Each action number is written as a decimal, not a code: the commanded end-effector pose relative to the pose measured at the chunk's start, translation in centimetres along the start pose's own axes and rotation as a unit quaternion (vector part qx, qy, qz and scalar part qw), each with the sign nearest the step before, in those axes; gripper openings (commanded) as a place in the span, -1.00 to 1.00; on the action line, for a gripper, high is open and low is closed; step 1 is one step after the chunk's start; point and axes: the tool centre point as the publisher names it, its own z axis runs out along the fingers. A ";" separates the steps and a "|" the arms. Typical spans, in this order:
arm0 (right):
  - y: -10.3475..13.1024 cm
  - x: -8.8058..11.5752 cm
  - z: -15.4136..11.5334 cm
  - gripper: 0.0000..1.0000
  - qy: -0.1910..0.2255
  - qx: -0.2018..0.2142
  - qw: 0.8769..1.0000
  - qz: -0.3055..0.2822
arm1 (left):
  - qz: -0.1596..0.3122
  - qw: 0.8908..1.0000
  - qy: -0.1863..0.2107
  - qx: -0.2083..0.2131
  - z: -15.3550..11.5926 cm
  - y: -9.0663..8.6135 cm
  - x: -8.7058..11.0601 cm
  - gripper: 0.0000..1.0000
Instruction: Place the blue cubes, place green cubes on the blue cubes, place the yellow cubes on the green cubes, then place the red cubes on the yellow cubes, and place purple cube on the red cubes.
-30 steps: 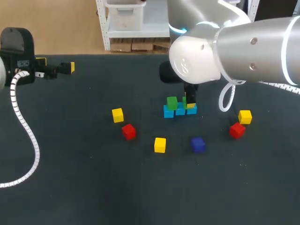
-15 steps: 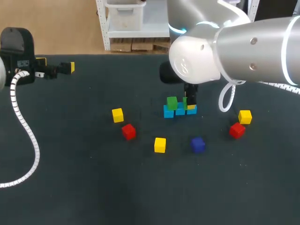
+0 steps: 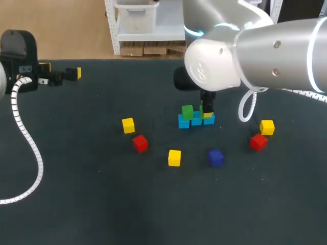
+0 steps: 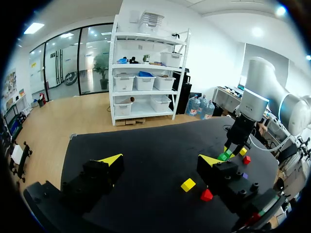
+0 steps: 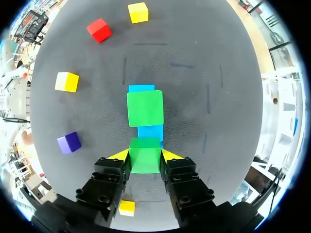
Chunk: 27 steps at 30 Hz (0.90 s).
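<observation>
Black table [image 3: 82, 204]: matte dark covering, faint line marks on surface near middle.

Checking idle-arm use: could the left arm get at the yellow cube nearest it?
Probably yes: the left gripper is open and empty, the yellow cube stands alone, clear of the red cube, and the right gripper is off at the blue cubes with a green cube.

One cube [image 3: 187, 112] sits on the left end of the row [image 3: 195, 122], loose cubes [image 3: 174, 157] scattered before it.
</observation>
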 end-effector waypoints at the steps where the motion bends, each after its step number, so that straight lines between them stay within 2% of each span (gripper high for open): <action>1: 0.2 0.1 0.0 -0.50 -0.002 0.002 1.000 0.001 | 0.001 1.000 -0.002 0.016 -0.1 0.4 0.1 1.00; 17: -0.1 0.1 0.0 -0.38 -0.003 0.005 1.000 0.003 | 0.001 1.000 -0.002 0.016 -0.1 0.4 0.1 1.00; 23: -0.1 0.1 0.0 -0.01 -0.002 0.006 1.000 0.002 | 0.001 1.000 -0.002 0.016 -0.1 0.4 0.1 1.00; 25: -0.1 0.0 0.0 0.70 -0.002 0.006 1.000 0.001 | 0.001 1.000 -0.002 0.016 -0.1 0.4 0.1 1.00; 26: -0.1 0.0 0.0 0.95 -0.002 0.006 1.000 0.001 | 0.001 1.000 -0.002 0.016 -0.1 0.4 0.1 1.00; 27: -0.1 0.0 0.0 1.00 -0.003 0.006 1.000 0.001 | 0.001 1.000 -0.002 0.016 -0.1 0.4 0.1 1.00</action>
